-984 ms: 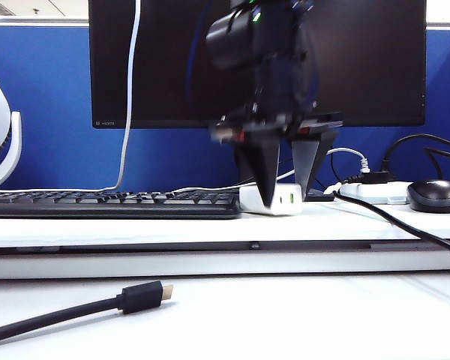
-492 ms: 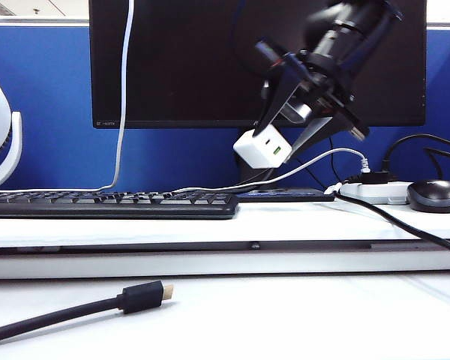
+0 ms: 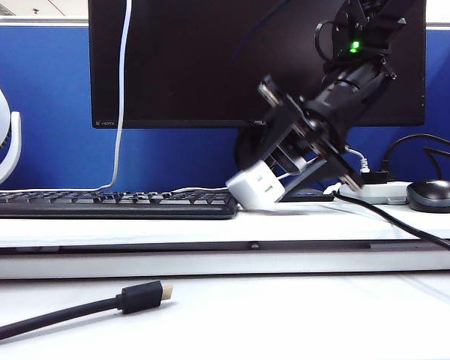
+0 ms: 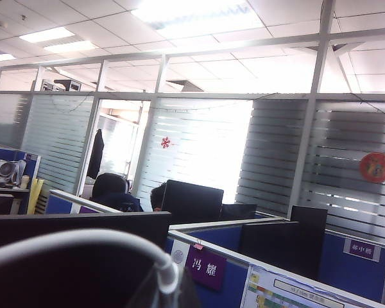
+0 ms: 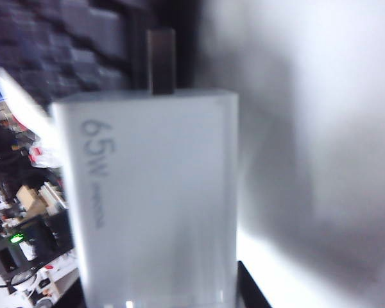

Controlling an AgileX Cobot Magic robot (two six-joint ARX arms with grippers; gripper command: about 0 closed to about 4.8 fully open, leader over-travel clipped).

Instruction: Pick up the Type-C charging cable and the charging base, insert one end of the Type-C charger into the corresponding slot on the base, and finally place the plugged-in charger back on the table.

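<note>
Charging base [image 5: 157, 199], marked "65W", gripped in right hand [image 3: 274, 174]; left hand unseen.

The white charging base [image 3: 253, 187] is a boxy block printed "65W", tilted, with its lower corner at the raised shelf [image 3: 135, 229] of the tabletop. The thin white charging cable [image 3: 121, 90] hangs down before the monitor.
</note>
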